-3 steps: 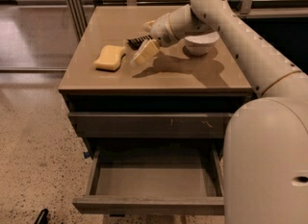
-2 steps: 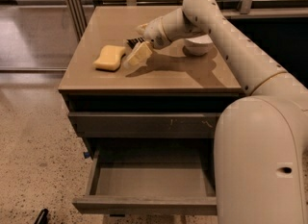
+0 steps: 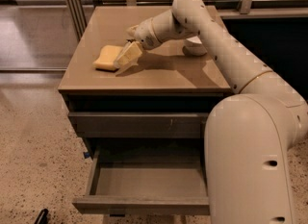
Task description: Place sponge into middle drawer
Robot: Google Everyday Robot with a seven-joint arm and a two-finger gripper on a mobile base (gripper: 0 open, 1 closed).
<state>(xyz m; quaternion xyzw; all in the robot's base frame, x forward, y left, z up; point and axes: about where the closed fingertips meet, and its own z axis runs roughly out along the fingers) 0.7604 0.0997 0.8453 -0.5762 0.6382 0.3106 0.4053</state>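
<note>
The pale-yellow sponge (image 3: 106, 57) lies flat on the left part of the brown cabinet top (image 3: 159, 74). My gripper (image 3: 126, 57) reaches in from the right, angled down to the left. It is open, and its tips are at the sponge's right edge, overlapping it in this view. It holds nothing. The middle drawer (image 3: 144, 182) is pulled out below, and its flat grey tray has nothing in it.
A closed grey drawer front with pale scratch marks (image 3: 139, 124) sits above the open drawer. A white bowl (image 3: 195, 46) stands on the top behind my arm. My white arm (image 3: 226, 59) and base (image 3: 250, 160) fill the right side. Speckled floor (image 3: 33, 151) lies to the left.
My gripper has moved left across the cabinet top and now reaches the sponge's right edge. The sponge and the drawer have not moved.
</note>
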